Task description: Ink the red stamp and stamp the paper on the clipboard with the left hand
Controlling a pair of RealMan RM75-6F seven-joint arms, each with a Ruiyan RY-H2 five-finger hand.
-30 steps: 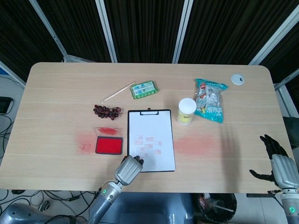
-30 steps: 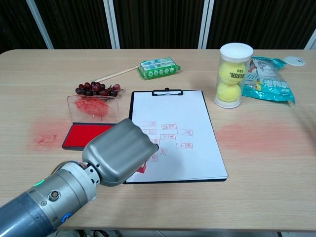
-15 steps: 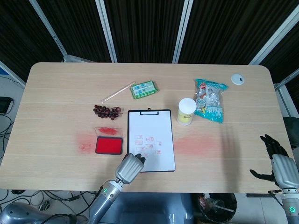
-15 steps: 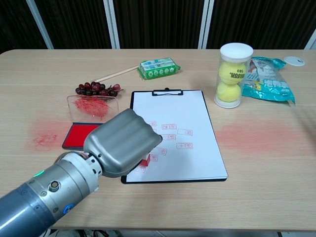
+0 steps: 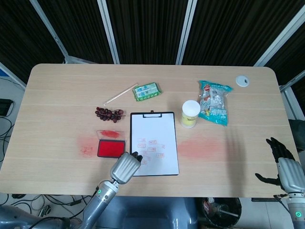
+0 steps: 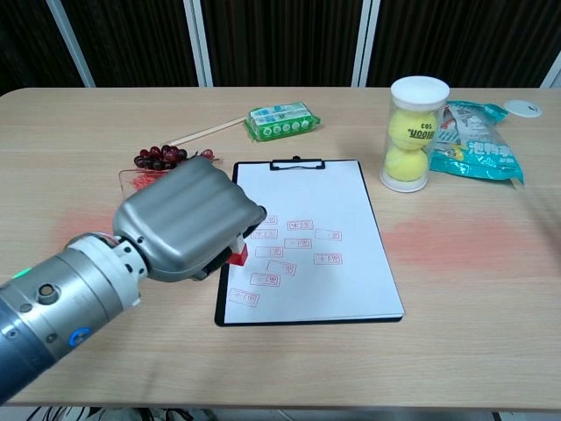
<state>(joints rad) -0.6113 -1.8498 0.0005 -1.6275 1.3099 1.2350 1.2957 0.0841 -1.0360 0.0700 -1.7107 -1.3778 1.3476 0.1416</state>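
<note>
My left hand (image 6: pixel 184 221) grips the red stamp (image 6: pixel 237 255), whose red base peeks out under the fingers just above the clipboard's left edge. In the head view the left hand (image 5: pixel 125 167) sits at the clipboard's lower left corner and hides the stamp. The black clipboard (image 6: pixel 291 165) holds white paper (image 6: pixel 316 202) bearing several red stamp marks (image 6: pixel 298 244). The red ink pad (image 5: pixel 110 149), lid open, lies left of the clipboard (image 5: pixel 153 114); in the chest view my hand covers it. My right hand (image 5: pixel 286 164) hovers at the table's right edge, fingers spread and empty.
Grapes (image 6: pixel 162 157), a wooden stick (image 6: pixel 206 129) and a green packet (image 6: pixel 280 120) lie behind the clipboard. A tube of tennis balls (image 6: pixel 410 133), a blue snack bag (image 6: pixel 478 140) and a white cap (image 6: pixel 526 108) stand at right. Red ink smears (image 6: pixel 456 239) stain the table.
My left hand has lifted the stamp off the paper and moved left, toward the ink pad, leaving a fresh mark near the paper's lower left. The right hand has not moved.
</note>
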